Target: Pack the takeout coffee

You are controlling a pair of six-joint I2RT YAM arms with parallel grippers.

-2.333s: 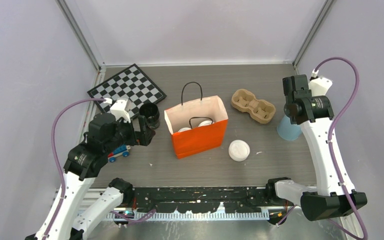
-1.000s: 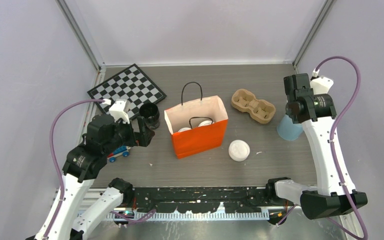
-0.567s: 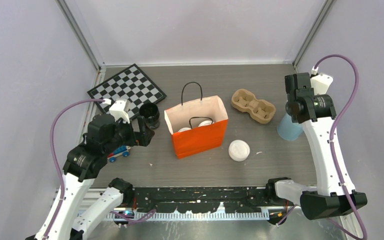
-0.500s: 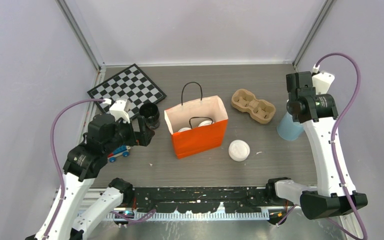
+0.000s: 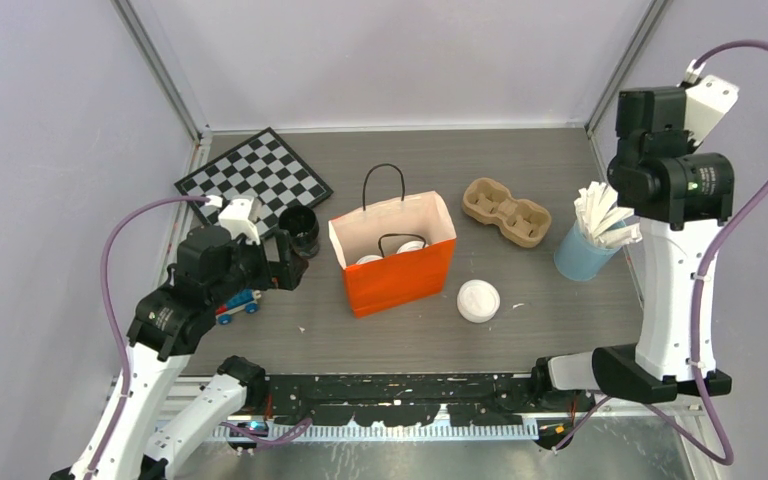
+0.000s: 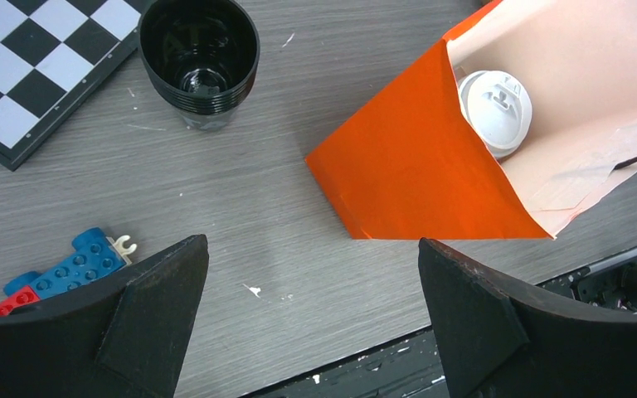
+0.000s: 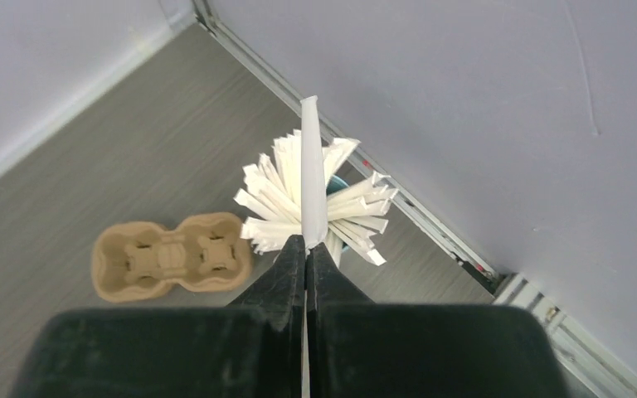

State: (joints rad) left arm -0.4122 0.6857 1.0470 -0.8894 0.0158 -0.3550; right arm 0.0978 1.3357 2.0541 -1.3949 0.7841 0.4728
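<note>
The orange bag (image 5: 392, 270) stands open mid-table. Two white sip lids (image 5: 412, 246) show inside it in the top view. In the left wrist view one lidded takeout coffee (image 6: 495, 112) stands inside the bag (image 6: 406, 166). My left gripper (image 6: 313, 243) is open and empty, well above the table left of the bag, and it also shows in the top view (image 5: 285, 262). My right gripper (image 7: 307, 242) is shut on a white paper-wrapped straw (image 7: 310, 174), held high above the blue cup of straws (image 5: 580, 255).
A black lidless cup (image 5: 300, 228) and a chessboard (image 5: 253, 178) lie at the back left. A toy of blue bricks (image 5: 238, 305) lies under my left arm. A loose white disc (image 5: 478, 300) lies right of the bag. A cardboard cup carrier (image 5: 506, 211) sits behind it.
My right arm has risen from the blue cup with one straw in its jaws, uncovering the bunch of straws. The left arm has stayed almost still.
</note>
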